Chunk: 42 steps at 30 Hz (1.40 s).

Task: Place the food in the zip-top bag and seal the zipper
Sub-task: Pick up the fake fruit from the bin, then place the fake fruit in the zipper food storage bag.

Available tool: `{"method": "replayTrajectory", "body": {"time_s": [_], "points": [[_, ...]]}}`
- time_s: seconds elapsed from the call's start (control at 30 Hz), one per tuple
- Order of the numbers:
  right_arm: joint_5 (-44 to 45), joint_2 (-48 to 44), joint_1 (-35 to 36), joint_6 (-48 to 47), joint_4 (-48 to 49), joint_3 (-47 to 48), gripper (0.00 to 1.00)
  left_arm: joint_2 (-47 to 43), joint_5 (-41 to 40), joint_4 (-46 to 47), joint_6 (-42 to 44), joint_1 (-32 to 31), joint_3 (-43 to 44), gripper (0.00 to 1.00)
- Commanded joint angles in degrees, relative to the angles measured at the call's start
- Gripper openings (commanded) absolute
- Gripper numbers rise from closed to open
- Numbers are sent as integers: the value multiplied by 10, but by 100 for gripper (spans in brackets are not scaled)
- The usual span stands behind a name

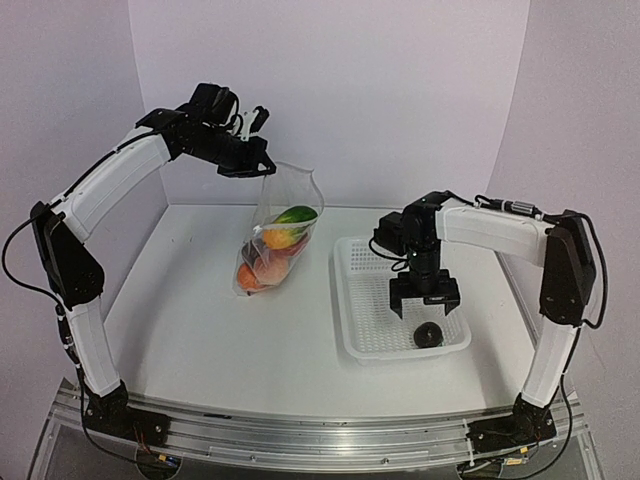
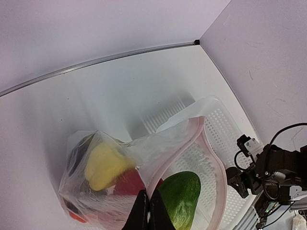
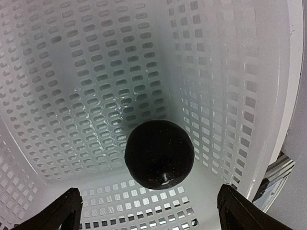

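The white tabletop point(image 1: 200, 330) carries a white mesh basket point(image 1: 375, 330) on the right and the bottom of the zip-top bag point(image 1: 290, 195) near the middle. The bag hangs upright, its lower end resting on the tabletop. The left pincer point(image 1: 258, 168) is clamped together on its top edge. The bag's mouth gapes, with the zipper point(image 2: 217, 167) unsealed. Most of the food point(image 1: 265, 262) sits inside the bag: a green mango point(image 2: 181, 196) lies uppermost, with a yellow pepper point(image 2: 106, 165) beside red and orange pieces below. One dark mangosteen point(image 3: 159, 153) lies alone in the basket's near right corner. The right pincer point(image 1: 425, 308) hangs just above it, fingers spread wide apart, touching nothing.
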Motion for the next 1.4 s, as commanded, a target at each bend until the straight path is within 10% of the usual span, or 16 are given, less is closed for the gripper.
{"method": "replayTrajectory", "body": {"time_s": [0.0, 0.4, 0.8, 1.13, 1.37], "points": [[-36, 14, -8, 25, -44, -38, 93, -6, 9, 28, -4, 3, 25, 0], [-89, 48, -32, 6, 65, -92, 81, -8, 7, 28, -3, 3, 23, 0], [-46, 37, -35, -11, 74, -85, 36, -12, 4, 27, 3, 3, 22, 0], [-52, -44, 0, -143, 79, 191, 15, -15, -12, 21, 23, 2, 31, 0], [-112, -46, 65, -137, 356, 258, 3, -18, -41, 13, 24, -3, 34, 0]]}}
